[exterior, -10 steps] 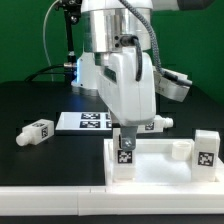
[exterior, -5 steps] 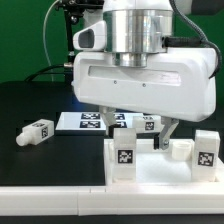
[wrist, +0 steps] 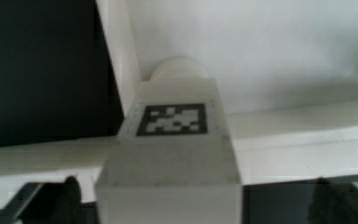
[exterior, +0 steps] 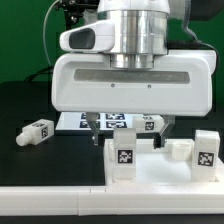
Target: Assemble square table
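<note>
Hand (exterior: 129, 131) unclenched, grasping nothing, dark fingers (wrist: 48, 200) spread either side of a chunky white plastic leg (exterior: 125, 156) with a black-and-white square tag, upright at the corner of the smooth white square tray-like top (exterior: 150, 172) on the black tabletop (exterior: 40, 105).

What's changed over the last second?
The claw turned from side-on to broadside and released the leg; its fingers now stand apart on either side of it. The leg stayed upright in the table top's corner, and the loose leg at the exterior view's left did not move.
</note>
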Controlling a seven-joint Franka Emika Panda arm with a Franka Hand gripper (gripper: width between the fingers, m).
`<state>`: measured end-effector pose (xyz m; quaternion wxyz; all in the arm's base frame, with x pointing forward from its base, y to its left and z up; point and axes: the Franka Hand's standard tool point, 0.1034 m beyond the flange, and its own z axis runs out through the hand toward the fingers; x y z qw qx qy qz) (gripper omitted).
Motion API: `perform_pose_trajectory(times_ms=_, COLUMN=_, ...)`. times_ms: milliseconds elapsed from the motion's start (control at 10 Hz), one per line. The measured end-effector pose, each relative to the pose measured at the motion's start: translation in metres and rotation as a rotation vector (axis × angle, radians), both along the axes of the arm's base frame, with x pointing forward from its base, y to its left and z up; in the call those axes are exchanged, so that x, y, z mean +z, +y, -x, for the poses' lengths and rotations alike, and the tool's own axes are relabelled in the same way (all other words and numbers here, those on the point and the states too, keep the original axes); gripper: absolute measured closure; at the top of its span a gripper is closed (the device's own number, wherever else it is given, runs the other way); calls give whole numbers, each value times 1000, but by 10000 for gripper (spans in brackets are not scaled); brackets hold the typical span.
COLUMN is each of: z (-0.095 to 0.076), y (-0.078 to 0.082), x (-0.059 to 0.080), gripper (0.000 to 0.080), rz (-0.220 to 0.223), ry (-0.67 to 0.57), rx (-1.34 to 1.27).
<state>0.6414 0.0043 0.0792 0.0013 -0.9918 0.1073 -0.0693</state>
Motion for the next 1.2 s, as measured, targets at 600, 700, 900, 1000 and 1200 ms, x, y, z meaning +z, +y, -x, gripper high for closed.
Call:
perform_pose_trajectory(times_ms=600, z=4, y=-5, x=-1, gripper=514, rz=-28, ry=-53, rx=-423)
perform_pose_trajectory(times_ms=700, z=5, y=-5, x=0, gripper=514, rz=-34, ry=-45, rx=-567)
perform_pose_trajectory(times_ms=900, z=4, y=-11, x=1, gripper=514, rz=-96, ry=14, rx=-873)
perform_pose_trajectory(times_ms=1000, z=4, y=-14, x=1, gripper=514, rz=-155, ry=28, rx=-1055)
perform_pose_trajectory(times_ms=1200, z=6, y=-14, x=-1, gripper=512, rz=-212, ry=57, rx=-1286)
